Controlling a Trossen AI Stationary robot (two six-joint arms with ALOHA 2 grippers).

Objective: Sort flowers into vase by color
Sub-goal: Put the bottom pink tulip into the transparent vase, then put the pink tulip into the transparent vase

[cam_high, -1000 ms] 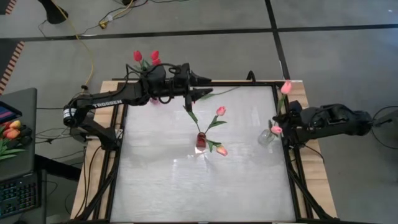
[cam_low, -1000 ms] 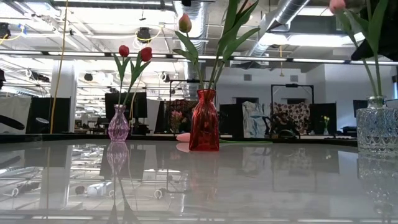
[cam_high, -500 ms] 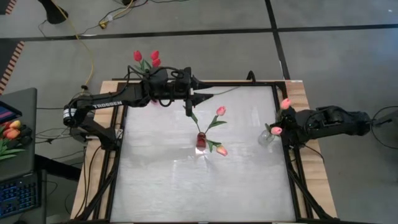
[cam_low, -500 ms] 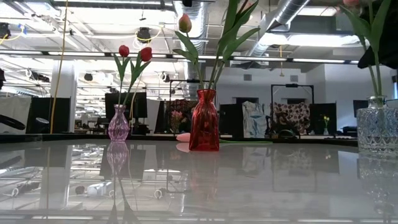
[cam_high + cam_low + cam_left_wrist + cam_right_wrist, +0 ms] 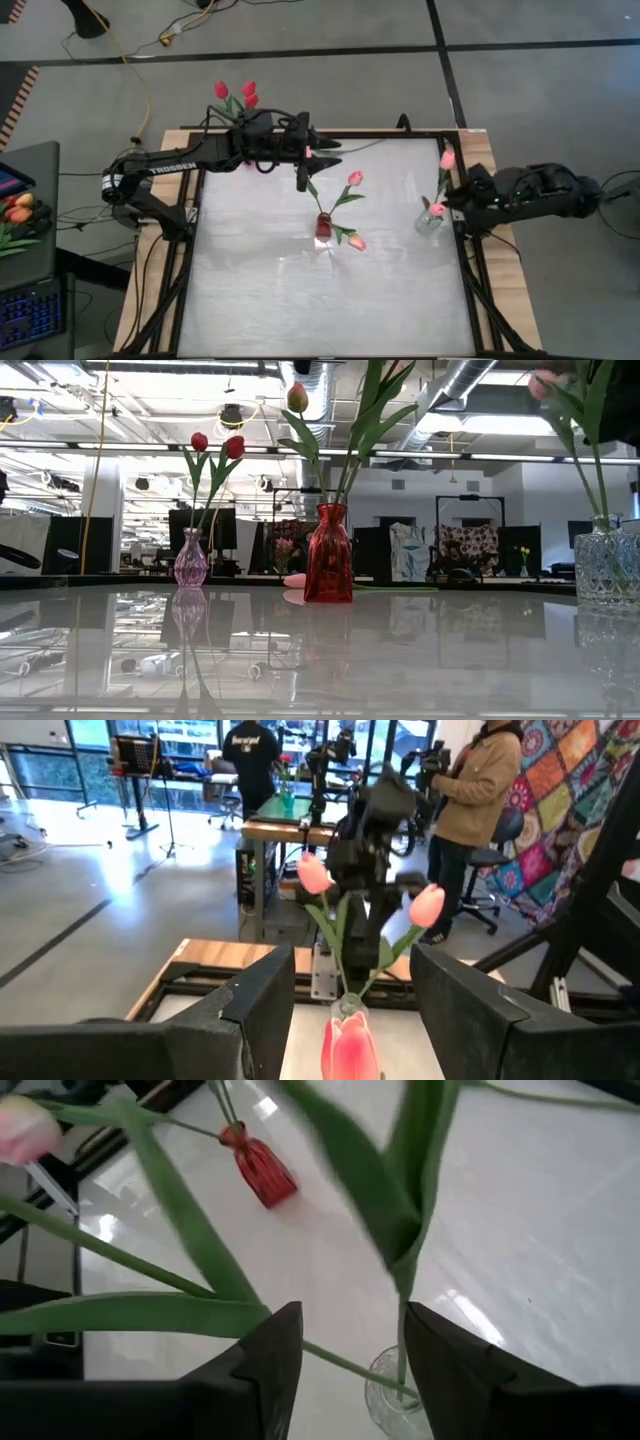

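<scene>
A clear glass vase (image 5: 428, 220) at the table's right edge holds two pink tulips (image 5: 447, 158) (image 5: 437, 209). My right gripper (image 5: 350, 1315) hangs open just above it, one green stem running down between its fingers into the vase (image 5: 395, 1400). A red vase (image 5: 323, 226) at mid-table holds pink tulips. The head of the tallest one (image 5: 350, 1045) stands below and beyond the open fingers of my left gripper (image 5: 350, 960), which touches nothing. A small pink vase (image 5: 190, 558) at the far left holds red tulips (image 5: 221, 90). My right gripper's open fingers stand on either side of a pink tulip's stem (image 5: 400, 1335), slanting down from the table's right, just above the clear vase's mouth. The stem runs close along one finger (image 5: 450, 1360). Whether that finger touches it, I cannot tell.
One more tulip lies flat near the far edge, its stem (image 5: 370, 145) behind the red vase. A bunch of orange tulips (image 5: 18, 210) sits off the table at the left, by a keyboard. People (image 5: 480, 780) stand in the room beyond.
My right gripper has opened and let go of a pink tulip. The tulip's stem has sunk deeper into the clear vase, and its head has swung toward the table's left.
</scene>
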